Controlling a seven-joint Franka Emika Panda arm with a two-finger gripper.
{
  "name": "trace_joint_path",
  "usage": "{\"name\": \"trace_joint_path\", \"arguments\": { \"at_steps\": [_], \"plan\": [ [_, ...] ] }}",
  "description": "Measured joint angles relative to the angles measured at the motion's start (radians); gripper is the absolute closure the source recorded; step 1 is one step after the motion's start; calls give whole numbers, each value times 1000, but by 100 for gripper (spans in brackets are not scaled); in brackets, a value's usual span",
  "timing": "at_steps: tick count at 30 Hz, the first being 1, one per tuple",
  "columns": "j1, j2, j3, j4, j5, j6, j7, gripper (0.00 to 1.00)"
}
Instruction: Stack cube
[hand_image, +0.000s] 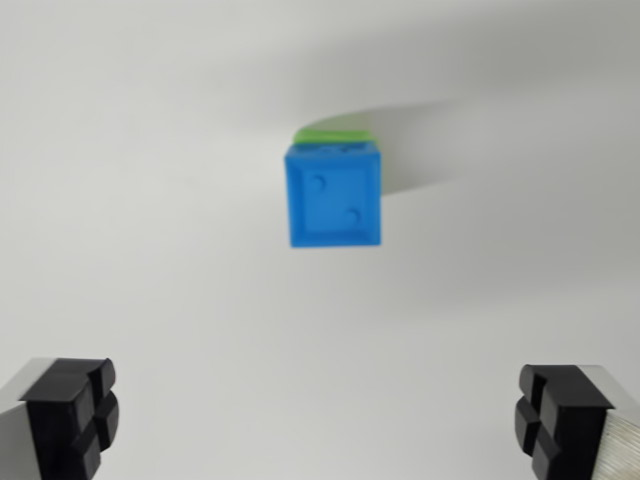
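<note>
A blue cube with two round dimples on its top face sits on a green cube, of which only a thin strip shows at the blue cube's far edge. The pair stands on a white surface in the upper middle of the wrist view. My gripper is open, with its two black fingertips at the bottom corners of the view, far apart. Nothing lies between them. The cubes are well clear of the fingers, further up in the picture.
The cubes cast a soft grey shadow toward the wrist view's right. Nothing else shows on the white surface.
</note>
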Motion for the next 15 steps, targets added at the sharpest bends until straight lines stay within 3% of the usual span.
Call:
{"name": "trace_joint_path", "arguments": {
  "at_steps": [15],
  "plan": [
    [0, -43, 0, 74, -1, -117, 1, 0]
  ]
}}
